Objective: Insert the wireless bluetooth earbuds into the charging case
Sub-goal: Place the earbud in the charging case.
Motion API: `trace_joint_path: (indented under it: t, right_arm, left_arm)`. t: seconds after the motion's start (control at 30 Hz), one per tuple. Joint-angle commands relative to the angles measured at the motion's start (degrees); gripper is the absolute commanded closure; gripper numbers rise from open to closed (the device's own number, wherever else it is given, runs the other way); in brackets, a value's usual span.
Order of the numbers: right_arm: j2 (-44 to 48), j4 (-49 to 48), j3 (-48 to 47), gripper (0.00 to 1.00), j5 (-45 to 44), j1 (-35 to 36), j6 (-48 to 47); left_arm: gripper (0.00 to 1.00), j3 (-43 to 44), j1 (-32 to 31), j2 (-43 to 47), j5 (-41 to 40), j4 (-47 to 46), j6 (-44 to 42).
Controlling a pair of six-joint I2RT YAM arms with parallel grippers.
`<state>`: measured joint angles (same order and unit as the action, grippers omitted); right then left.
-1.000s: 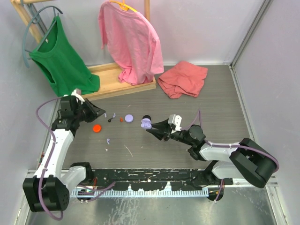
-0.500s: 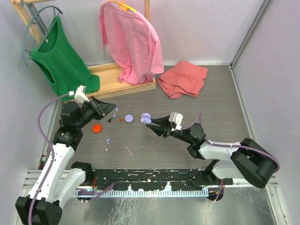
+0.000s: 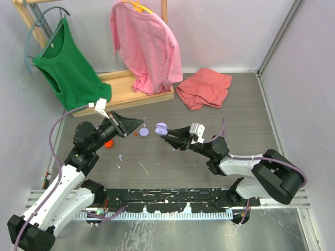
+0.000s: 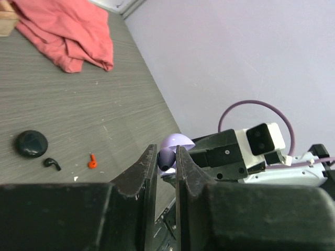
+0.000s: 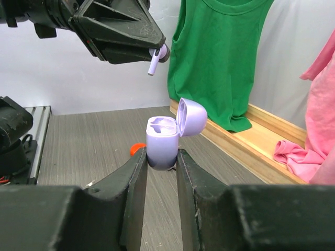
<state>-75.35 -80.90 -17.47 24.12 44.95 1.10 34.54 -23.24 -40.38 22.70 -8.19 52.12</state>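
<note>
held mid-air over the grey table (image 3: 246,115). gripping with the left gripper (image 5: 157,52), fingers narrow; squeezing with the right gripper (image 5: 161,159), fingers snug around the open lavender charging case (image 5: 162,141), lid tipped up. pinched on the left, just above the case and clear of it: a lavender earbud (image 5: 153,67), stem down. lying loose on the table, near each other: black earbud (image 4: 51,163), red-orange earbud (image 4: 92,160).

Charging case (image 3: 162,128) in the right gripper (image 3: 167,134), earbud (image 5: 155,61) in the left gripper (image 3: 141,124) just left of and above the case, disc (image 3: 143,133) on the table (image 3: 238,123) left of it, cloth (image 3: 204,88) behind-right.
</note>
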Motion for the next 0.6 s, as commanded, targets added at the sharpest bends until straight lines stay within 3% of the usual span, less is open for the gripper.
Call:
trace_joint_path:
  t: [0.0,0.57]
  right_arm:
    - [-0.49,-6.87,-2.21,0.99,0.72,0.36,1.07]
    - [-0.41,-8.44,-1.92,0.99,0.5,0.35,2.82]
  left_arm:
    - [0.89,-0.41,-3.97,-0.39,-3.24,-9.86,-0.79]
    - [0.89,-2.72,-14.43,-5.03,-8.86,-19.34,-6.38]
